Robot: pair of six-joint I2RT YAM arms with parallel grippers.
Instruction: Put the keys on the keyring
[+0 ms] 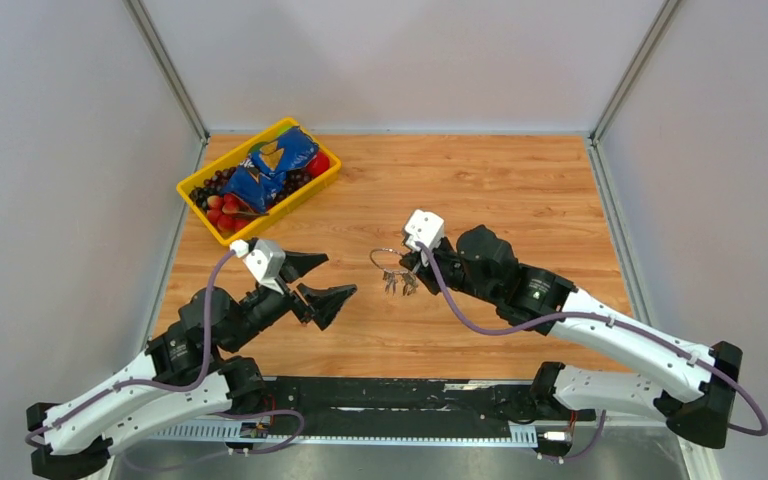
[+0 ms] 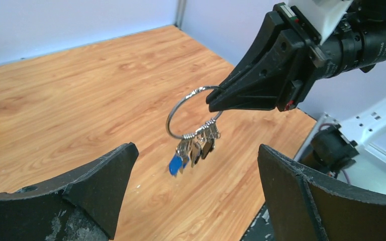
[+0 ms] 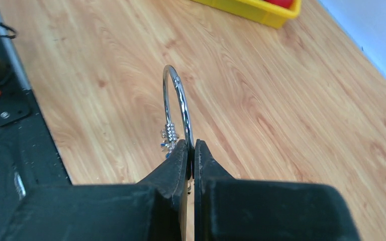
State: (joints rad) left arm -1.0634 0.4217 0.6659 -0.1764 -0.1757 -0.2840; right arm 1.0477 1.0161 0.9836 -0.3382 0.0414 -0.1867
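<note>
The right gripper [image 3: 191, 145] is pinched closed on the thin wire of the keyring [image 3: 183, 103], gripping it at the ring's right side, so the loop stands out beyond the fingertips. The keys [image 2: 196, 148] hang in a tight bunch from the bottom of the ring, just beside the clamped spot (a blue tag shows among the silver blades), and they dangle above the wooden table [image 1: 520, 190] near its middle. The left gripper [image 1: 335, 276] is spread wide and holds nothing. Its fingers point toward the ring from the left and are apart from it. Farther off, at the table's far left corner, sits a yellow tray [image 1: 192, 195] with a blue packet and fruit.
</note>
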